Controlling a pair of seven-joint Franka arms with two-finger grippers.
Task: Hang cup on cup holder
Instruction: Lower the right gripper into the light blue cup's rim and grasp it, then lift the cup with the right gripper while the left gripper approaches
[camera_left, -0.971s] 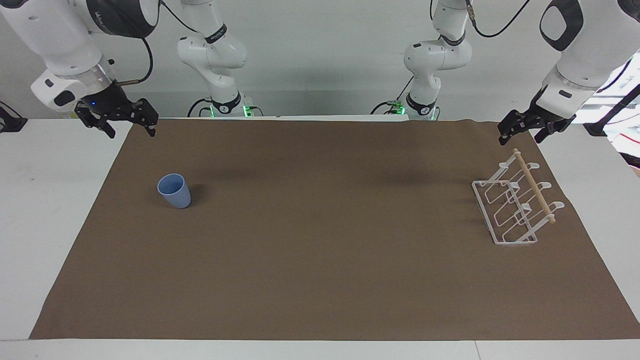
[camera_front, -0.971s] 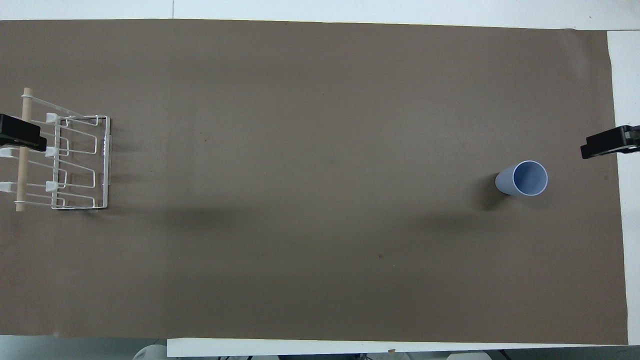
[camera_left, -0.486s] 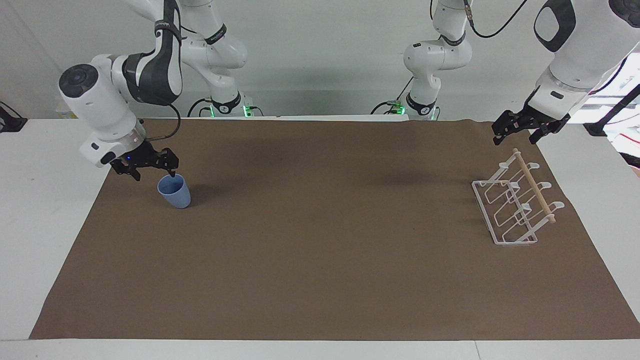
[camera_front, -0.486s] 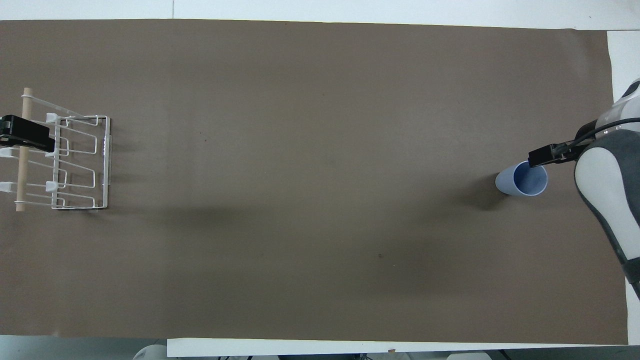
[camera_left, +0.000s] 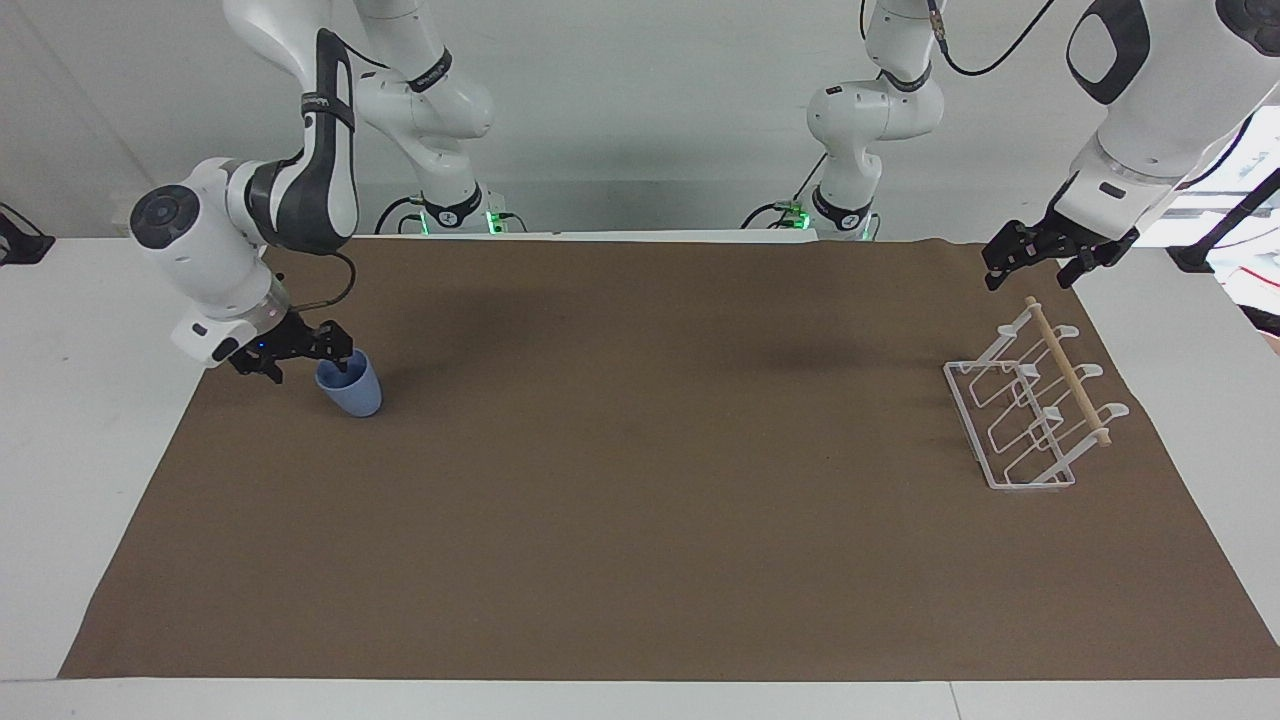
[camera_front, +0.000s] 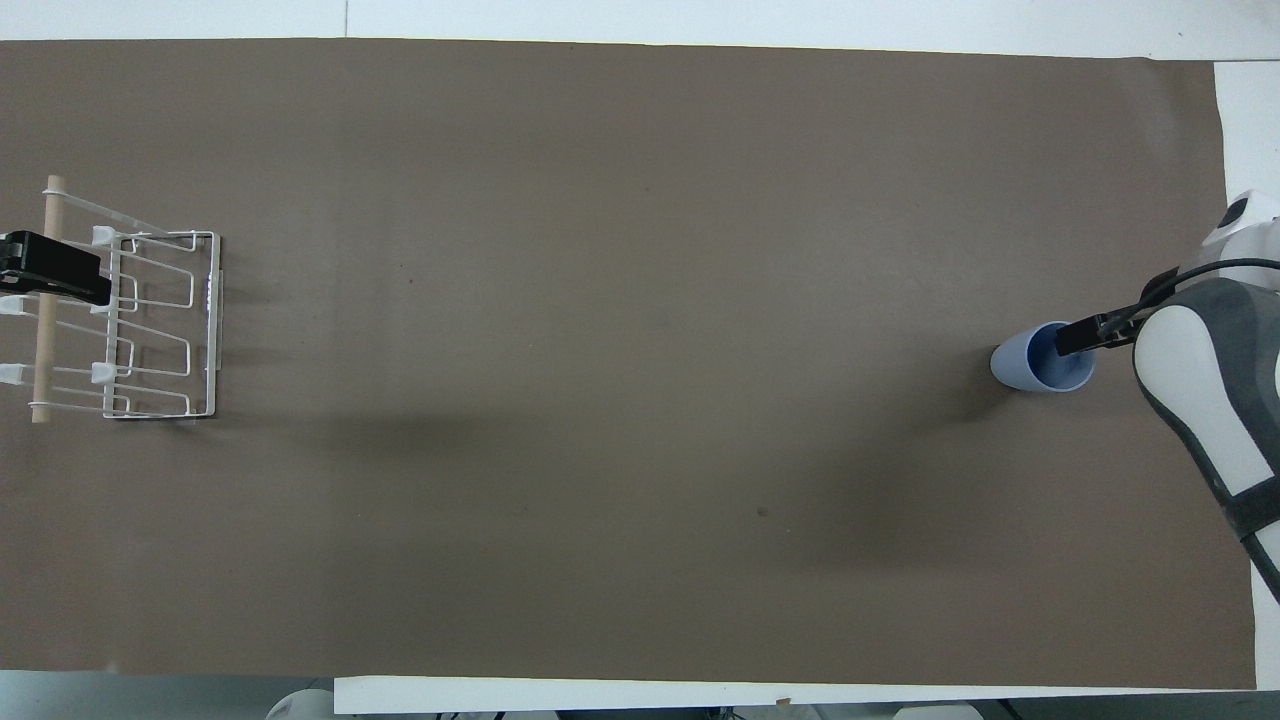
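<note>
The light-blue cup (camera_left: 352, 390) stands upright on the brown mat at the right arm's end of the table; it also shows in the overhead view (camera_front: 1020, 365). My right gripper (camera_left: 308, 364) is low at the cup's rim and open. One finger (camera_front: 1078, 338) reaches into the cup's mouth and the other stays outside its wall. The white wire cup holder (camera_left: 1012, 428) with its wooden dowel stands at the left arm's end, also in the overhead view (camera_front: 160, 322). My left gripper (camera_left: 1030, 270) waits open above the holder.
The brown mat (camera_left: 640, 520) covers most of the white table (camera_left: 80, 400). The right arm's white and grey forearm (camera_front: 1210, 390) hangs over the mat's edge beside the cup.
My right gripper came down almost straight to the cup and now has one finger inside its rim. The left gripper shifted slightly over the holder. The cup has not moved.
</note>
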